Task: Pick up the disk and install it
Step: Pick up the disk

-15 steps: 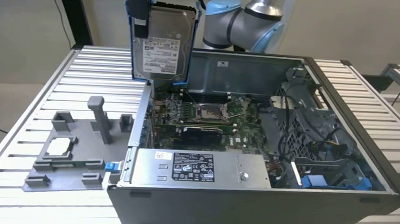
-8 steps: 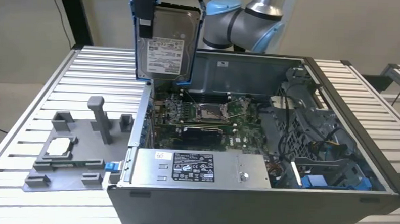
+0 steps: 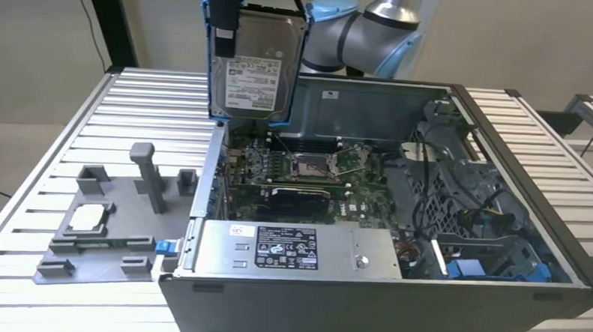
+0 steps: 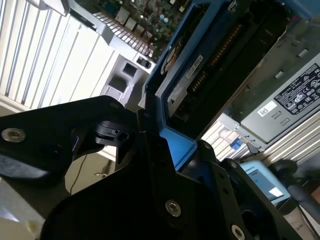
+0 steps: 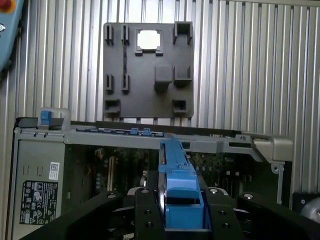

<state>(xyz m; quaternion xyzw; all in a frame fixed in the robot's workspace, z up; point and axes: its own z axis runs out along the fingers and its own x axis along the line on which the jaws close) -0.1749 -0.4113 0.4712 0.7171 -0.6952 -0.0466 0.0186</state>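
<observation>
Over on the exterior view's left, a grey fixture plate (image 3: 104, 232) lies on the slatted tabletop (image 3: 128, 114) with a small square chip (image 3: 87, 215) seated in it. Just past it, the disk (image 3: 256, 67) hangs upright in the air, label facing out. It is clear of the open computer case (image 3: 370, 312) and sits above the case's rear corner nearest the plate. The pincer (image 5: 181, 212) is clamped on it, one black jaw on each side of the blue bracket, with the arm (image 3: 373, 34) bent behind. Further right lie the motherboard (image 3: 317, 167), the power supply (image 3: 293, 248) and, at the far side, the drive cage (image 3: 474, 219) among loose cables.

I would say the carry goes well if the grip is kept firm and the disk is kept high above the case wall. It should also be brought square to its bay and kept off those cables.

The exterior view gives the height above the case and the label. The first wrist view looks straight down the disk's thin edge and proves the clamp. The second wrist view catches the dark underside and a bracket corner.
</observation>
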